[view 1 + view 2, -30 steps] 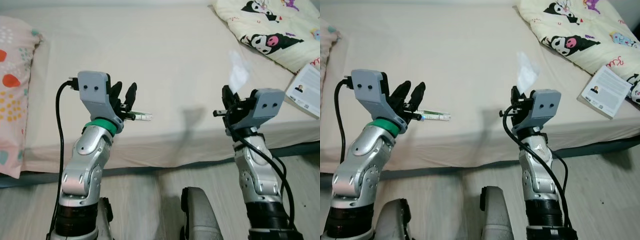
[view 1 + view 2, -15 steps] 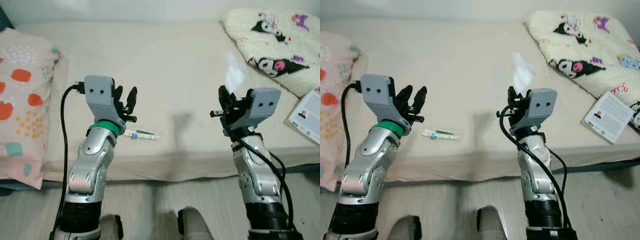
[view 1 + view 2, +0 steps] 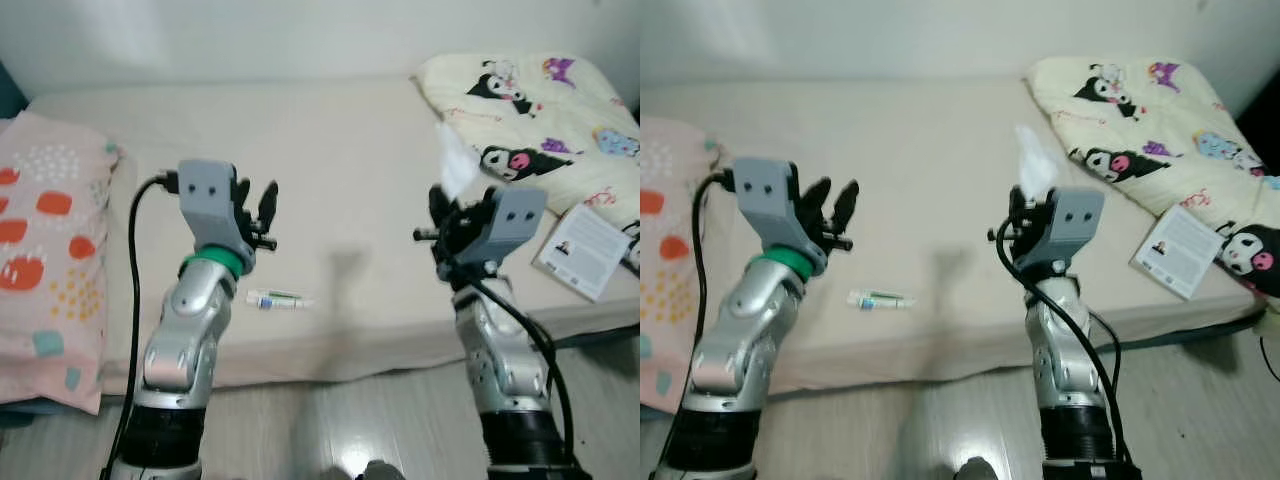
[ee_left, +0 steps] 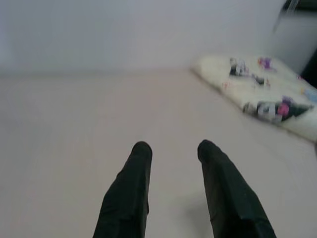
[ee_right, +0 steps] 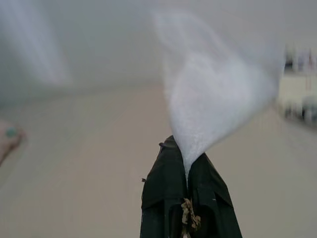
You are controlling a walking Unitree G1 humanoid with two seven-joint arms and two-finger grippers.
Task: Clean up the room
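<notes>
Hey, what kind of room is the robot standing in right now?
Most likely a bedroom: a wide beige mattress fills the view, with a pink patterned pillow at one end and a cream cartoon-print blanket at the other.

bare bed middle, pillow maybe crowding left

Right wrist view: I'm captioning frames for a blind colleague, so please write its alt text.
The right gripper is shut on a white tissue that fans upward from its black fingertips. A blurred beige bed lies behind.
</notes>
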